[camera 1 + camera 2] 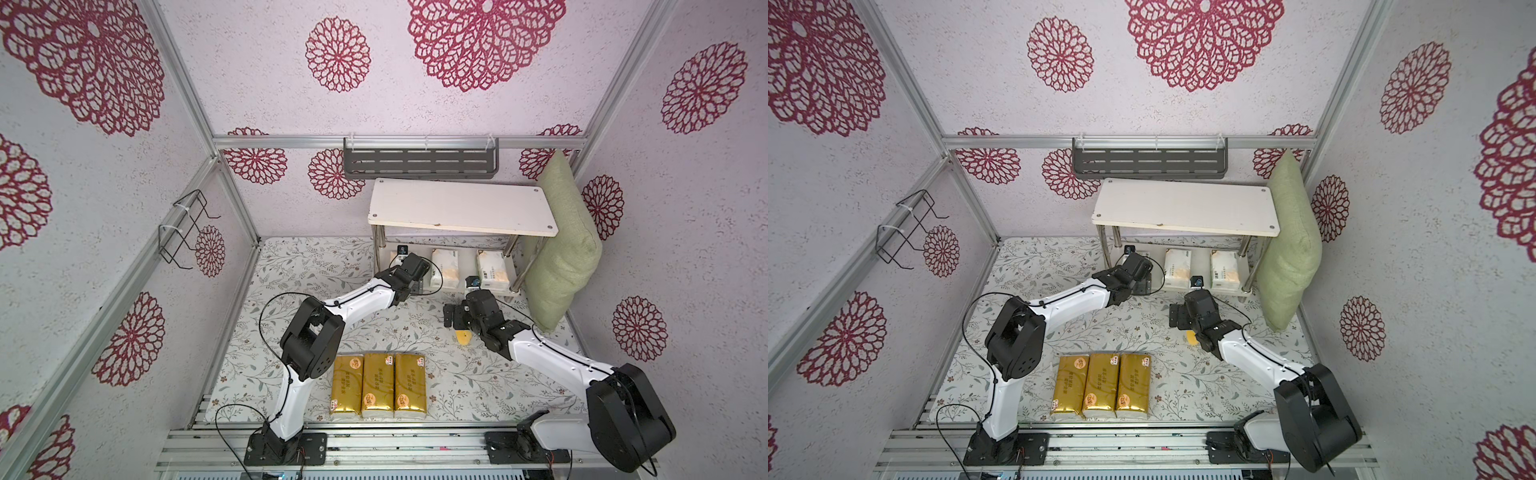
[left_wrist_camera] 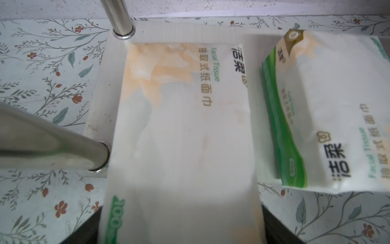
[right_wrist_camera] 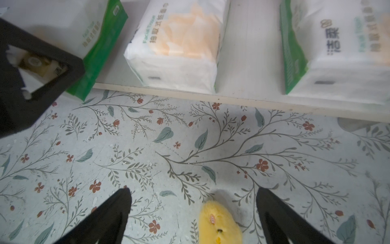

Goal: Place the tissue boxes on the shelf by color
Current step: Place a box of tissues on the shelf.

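Floral tablecloth [image 1: 478,374] bears three shiny gold soft tissue packs [image 1: 348,384] [image 1: 378,384] [image 1: 410,384] side by side, while three white, orange-patched soft packs [image 3: 99,31] [image 3: 179,42] [image 3: 337,52] lie on the lower board [image 3: 251,63] of the low white chrome-legged shelf [image 1: 461,205], one pinched by the left gripper [image 2: 181,208], the right gripper [image 3: 193,191] spread wide and empty.

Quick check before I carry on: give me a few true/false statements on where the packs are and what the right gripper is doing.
1. Three gold packs lie on the table. True.
2. The top board holds a pack. False: it is bare.
3. Three white packs sit on the lower board. True.
4. The right gripper holds the yellow lump. False: it is open, and the lump lies on the table.
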Available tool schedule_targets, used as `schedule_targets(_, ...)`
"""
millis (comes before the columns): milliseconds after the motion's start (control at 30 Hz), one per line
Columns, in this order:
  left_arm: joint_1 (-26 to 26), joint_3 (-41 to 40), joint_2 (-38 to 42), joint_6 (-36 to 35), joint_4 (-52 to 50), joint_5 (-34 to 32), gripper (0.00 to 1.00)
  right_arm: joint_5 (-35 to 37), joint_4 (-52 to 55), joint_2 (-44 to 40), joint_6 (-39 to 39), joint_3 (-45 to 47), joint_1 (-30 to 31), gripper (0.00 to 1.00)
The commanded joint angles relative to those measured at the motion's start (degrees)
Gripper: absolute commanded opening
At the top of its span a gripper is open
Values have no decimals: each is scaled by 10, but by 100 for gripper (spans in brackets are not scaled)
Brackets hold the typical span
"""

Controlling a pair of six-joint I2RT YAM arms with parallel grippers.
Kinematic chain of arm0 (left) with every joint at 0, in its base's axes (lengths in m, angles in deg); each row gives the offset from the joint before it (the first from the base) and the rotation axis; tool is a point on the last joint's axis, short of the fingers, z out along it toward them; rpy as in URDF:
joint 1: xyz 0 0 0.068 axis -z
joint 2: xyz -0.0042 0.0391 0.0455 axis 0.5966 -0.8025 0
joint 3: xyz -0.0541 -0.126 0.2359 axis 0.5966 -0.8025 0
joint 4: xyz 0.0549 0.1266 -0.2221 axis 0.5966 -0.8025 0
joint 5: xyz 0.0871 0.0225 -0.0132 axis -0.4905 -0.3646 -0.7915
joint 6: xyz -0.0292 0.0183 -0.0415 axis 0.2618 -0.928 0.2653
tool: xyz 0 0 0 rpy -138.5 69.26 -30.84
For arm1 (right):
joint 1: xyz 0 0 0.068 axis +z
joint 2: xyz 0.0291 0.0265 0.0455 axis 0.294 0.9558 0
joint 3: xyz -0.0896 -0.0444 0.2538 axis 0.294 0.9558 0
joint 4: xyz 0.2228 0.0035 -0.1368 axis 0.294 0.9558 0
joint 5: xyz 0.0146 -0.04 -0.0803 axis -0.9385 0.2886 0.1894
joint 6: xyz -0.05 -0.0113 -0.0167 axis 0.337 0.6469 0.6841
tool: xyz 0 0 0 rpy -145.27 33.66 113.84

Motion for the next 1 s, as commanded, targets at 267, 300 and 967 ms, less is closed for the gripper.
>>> schedule_targets(267,-17,66,-50,-25,-20,-18,87,-12,-19,1,-10,7,1,99)
schedule_targets(300,-18,69,-52,-27,-21,-18,87,-12,-20,1,-10,7,1,99)
schedule_targets(967,-32,108,-86,-45,-40,-3,89,-22,-20,4,-9,1,2,99)
